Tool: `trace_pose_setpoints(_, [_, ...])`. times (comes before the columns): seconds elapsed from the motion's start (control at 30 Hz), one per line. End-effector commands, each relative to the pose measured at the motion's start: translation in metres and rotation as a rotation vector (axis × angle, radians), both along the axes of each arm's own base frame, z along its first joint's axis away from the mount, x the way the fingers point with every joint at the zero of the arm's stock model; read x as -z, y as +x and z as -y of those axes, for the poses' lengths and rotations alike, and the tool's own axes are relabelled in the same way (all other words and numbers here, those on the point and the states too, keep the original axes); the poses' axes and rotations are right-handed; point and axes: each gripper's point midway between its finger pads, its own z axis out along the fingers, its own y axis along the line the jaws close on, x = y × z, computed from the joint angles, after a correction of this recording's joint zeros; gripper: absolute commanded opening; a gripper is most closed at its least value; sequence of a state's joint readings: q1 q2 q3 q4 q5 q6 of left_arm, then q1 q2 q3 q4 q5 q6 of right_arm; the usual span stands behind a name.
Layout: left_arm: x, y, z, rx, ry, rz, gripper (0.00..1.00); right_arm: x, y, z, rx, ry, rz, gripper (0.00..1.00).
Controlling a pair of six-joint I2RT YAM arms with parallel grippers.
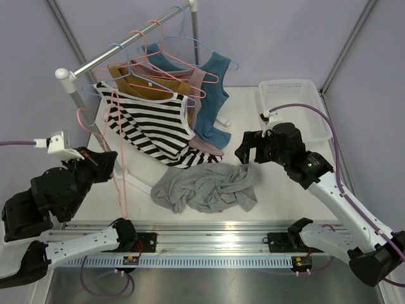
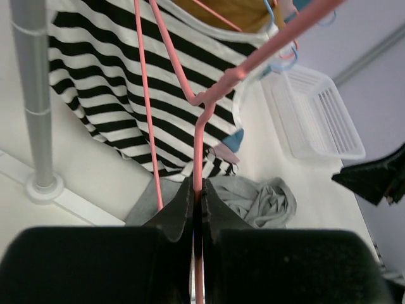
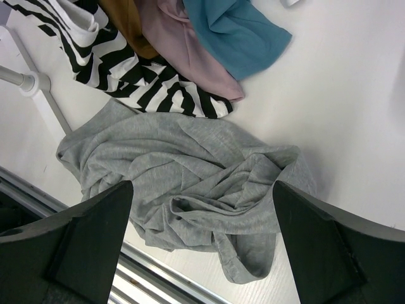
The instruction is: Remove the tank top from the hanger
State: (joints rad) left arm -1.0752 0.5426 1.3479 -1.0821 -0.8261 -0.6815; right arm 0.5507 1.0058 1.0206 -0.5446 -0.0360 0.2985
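The grey tank top (image 1: 205, 187) lies crumpled on the table, off any hanger; the right wrist view shows the tank top (image 3: 190, 158) at a slant. My right gripper (image 1: 248, 152) hovers over its right end, jaws wide open and empty (image 3: 202, 187). A bare pink hanger (image 1: 119, 190) hangs at the left, with my left gripper (image 1: 107, 161) shut on its wire. In the left wrist view the hanger (image 2: 199, 126) runs up from between the closed jaws (image 2: 198, 187), with the tank top (image 2: 259, 199) beyond.
A grey rack bar (image 1: 126, 47) at the back left carries a black-and-white striped top (image 1: 152, 130), mustard, pink and teal (image 1: 212, 95) tops on hangers. A white basket (image 1: 294, 101) stands at the back right. A metal rail (image 1: 209, 231) runs along the near edge.
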Motion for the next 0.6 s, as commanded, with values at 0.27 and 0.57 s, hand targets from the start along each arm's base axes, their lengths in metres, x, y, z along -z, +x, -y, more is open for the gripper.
trace_pose_setpoints(0.27, [-0.056, 0.066, 0.015, -0.430, 0.252, -0.064, 0.00, -0.045, 0.006, -0.002, -0.006, 0.057, 0.117, 1.00])
trace_pose_setpoints(0.57, [-0.084, 0.121, 0.030, -0.361, 0.186, -0.063, 0.00, -0.054, -0.001, 0.001, -0.021, 0.057, 0.140, 1.00])
